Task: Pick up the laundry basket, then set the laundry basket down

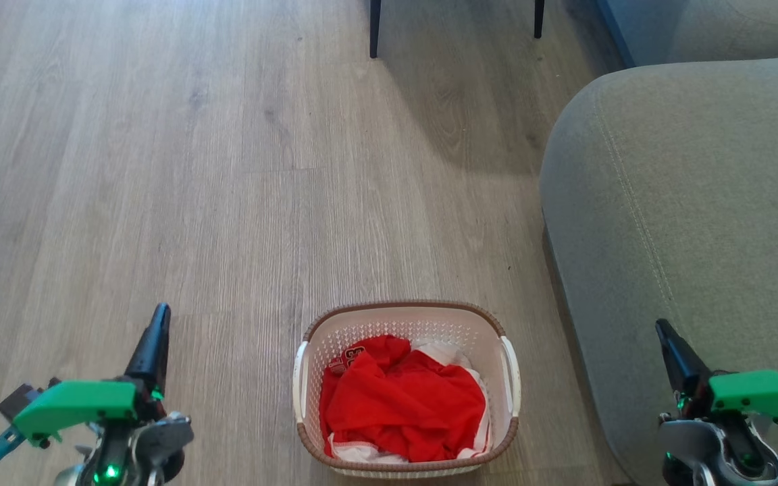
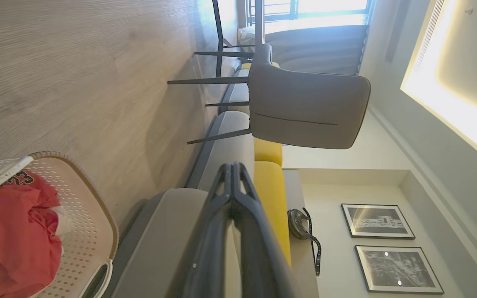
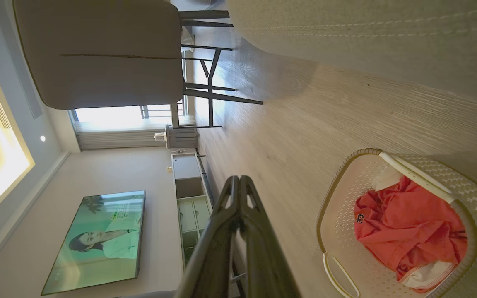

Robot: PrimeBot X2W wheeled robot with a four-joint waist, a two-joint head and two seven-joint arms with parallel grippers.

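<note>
The laundry basket (image 1: 406,316) is white perforated plastic with a brown woven-look rim and stands on the wood floor at the bottom centre of the head view. Red and white clothes (image 1: 402,398) fill it. Its white side handles (image 1: 512,374) face left and right. My left gripper (image 1: 158,317) hangs well to the basket's left, fingers pressed together and empty. My right gripper (image 1: 662,329) hangs to the basket's right, over the sofa arm, also shut and empty. The basket (image 2: 85,231) sits at the lower left of the left wrist view, and the basket (image 3: 338,223) at the lower right of the right wrist view.
A grey sofa arm (image 1: 686,223) rises close to the basket's right side. Dark chair legs (image 1: 374,27) stand on the floor far ahead. The left wrist view has a grey chair (image 2: 304,107) and yellow cushions (image 2: 269,186); a television (image 3: 97,240) hangs on the wall in the right wrist view.
</note>
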